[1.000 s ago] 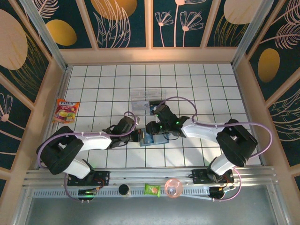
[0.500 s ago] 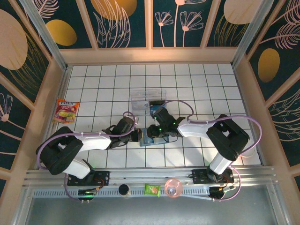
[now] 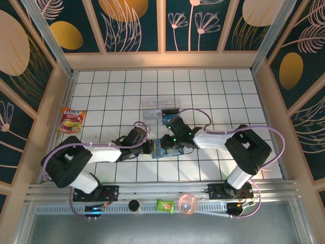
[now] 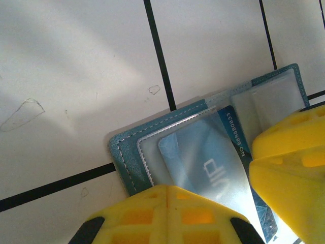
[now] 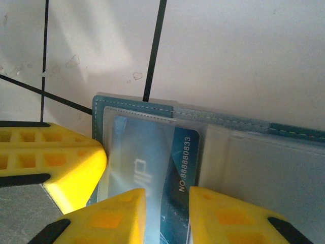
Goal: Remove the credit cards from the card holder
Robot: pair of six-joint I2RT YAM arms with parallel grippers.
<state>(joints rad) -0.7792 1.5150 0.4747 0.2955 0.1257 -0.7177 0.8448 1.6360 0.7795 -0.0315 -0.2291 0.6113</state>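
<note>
The teal card holder [image 3: 163, 149] lies open on the white tiled table between both arms. A blue credit card [image 5: 152, 152] marked with a number sits under its clear sleeve, part way out toward the fold. My left gripper [image 4: 167, 190] is shut, its yellow tips resting on the holder's [image 4: 127, 152] outer edge, over the card [image 4: 208, 157]. My right gripper [image 5: 167, 216] has its jaws partly apart, with the tips set on the card's near end and the card flat beneath them. In the top view the left gripper [image 3: 151, 147] and right gripper [image 3: 171, 143] meet over the holder.
A clear plastic tray [image 3: 160, 108] stands just behind the grippers. A snack packet [image 3: 71, 120] lies at the far left. On the front rail sit a green packet [image 3: 164, 205] and a pink round object [image 3: 187, 203]. Wooden walls enclose the table.
The right arm swung its elbow left and brought its gripper down onto the holder, and is still moving slowly. The left arm has not moved.
</note>
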